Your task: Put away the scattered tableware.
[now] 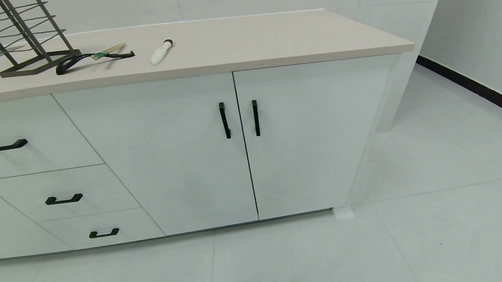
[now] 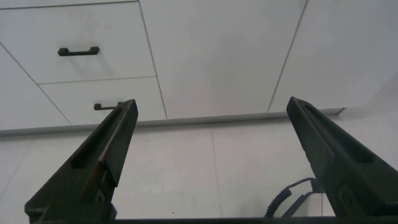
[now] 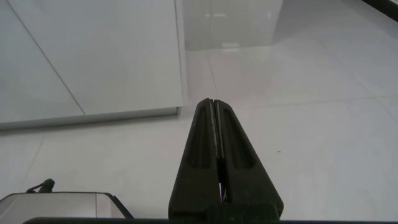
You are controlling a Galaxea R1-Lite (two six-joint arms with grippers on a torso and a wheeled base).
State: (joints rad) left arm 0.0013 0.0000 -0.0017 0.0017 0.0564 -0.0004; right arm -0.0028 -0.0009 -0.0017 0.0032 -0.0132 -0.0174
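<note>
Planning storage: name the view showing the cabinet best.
Head view: the cabinet shows most fully, drawers, doors and countertop. Left wrist view catches two drawers and door bottoms; right wrist view, a bottom corner.

No legible text, label, number or sign anywhere. On worktop (image 1: 271, 34), wooden utensil (image 1: 113, 48) with green band (image 1: 99, 55): any print too small to read. Beside it, white utensil (image 1: 159, 54): plain. Below, cabinet doors (image 1: 318, 134) and drawer fronts (image 1: 34, 125): unmarked.
</note>
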